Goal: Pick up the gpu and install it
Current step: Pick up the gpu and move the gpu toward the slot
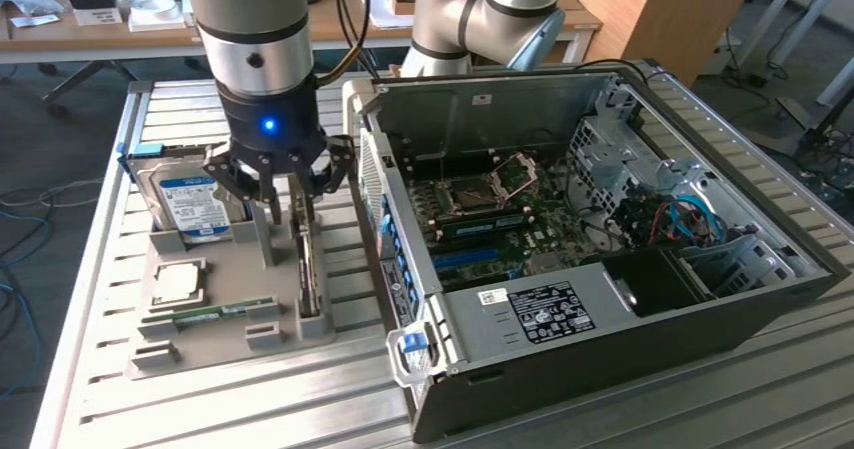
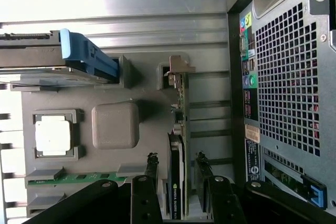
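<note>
On the grey parts tray (image 1: 214,349), the gpu (image 2: 177,145) stands on its long edge in a narrow slot along the tray's side nearest the open computer case (image 1: 601,219). Held upright like this, both flat faces are free to be pinched. The gripper (image 2: 176,157) hangs directly over the card, its fingers (image 2: 152,179) spread apart, one to each face with a gap on either side, gripping nothing. Farther across the tray, each in its own recess, sit the hard drive (image 1: 187,204), the CPU (image 1: 178,281) and the memory stick (image 1: 214,314), probably spaced so each can be reached alone. The case lies just beside the tray, its motherboard (image 1: 514,214) facing up.
</note>
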Controlling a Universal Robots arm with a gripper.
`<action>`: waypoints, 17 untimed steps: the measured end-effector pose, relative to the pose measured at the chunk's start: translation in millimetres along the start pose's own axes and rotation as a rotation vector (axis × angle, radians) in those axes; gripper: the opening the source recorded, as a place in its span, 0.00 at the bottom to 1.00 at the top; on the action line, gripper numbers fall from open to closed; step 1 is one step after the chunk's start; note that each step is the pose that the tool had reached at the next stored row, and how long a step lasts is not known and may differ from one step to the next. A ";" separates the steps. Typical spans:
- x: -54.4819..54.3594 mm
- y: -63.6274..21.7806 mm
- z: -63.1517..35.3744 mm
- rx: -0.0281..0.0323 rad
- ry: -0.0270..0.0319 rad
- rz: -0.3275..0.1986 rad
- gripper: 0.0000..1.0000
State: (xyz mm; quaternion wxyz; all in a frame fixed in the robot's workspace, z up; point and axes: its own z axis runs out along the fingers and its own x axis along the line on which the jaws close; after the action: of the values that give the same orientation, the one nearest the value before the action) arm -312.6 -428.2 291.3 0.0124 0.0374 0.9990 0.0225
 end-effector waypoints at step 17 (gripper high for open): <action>0.2 -0.3 7.1 -0.0002 -0.0001 0.000 0.42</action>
State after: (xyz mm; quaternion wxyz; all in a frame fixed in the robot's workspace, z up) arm -312.6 -428.2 284.2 0.0125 0.0374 0.9990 0.0225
